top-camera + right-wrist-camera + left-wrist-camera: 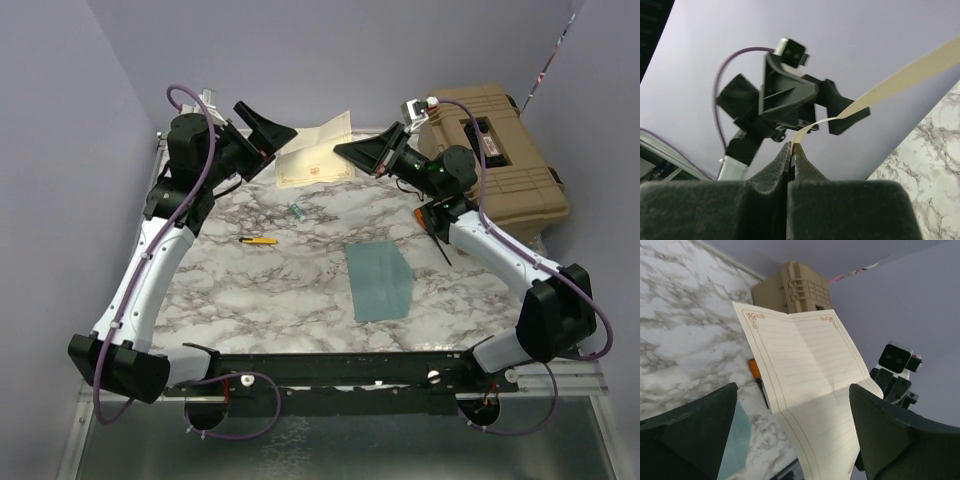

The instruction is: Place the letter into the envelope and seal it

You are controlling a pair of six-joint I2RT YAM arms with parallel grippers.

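Right wrist: right gripper [791, 149] clamped on the letter [900, 77] at its edge; sheet bows, so light and limp. Fingers of left gripper [790, 410] wide apart; likely best hold is the free edge, 9 o'clock of the pinch.

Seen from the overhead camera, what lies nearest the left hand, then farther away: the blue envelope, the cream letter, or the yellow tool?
1. letter, right beside the left hand, pinched by the right hand.
2. yellow tool, left of centre, lower in view.
3. envelope, lying flat, right of centre.
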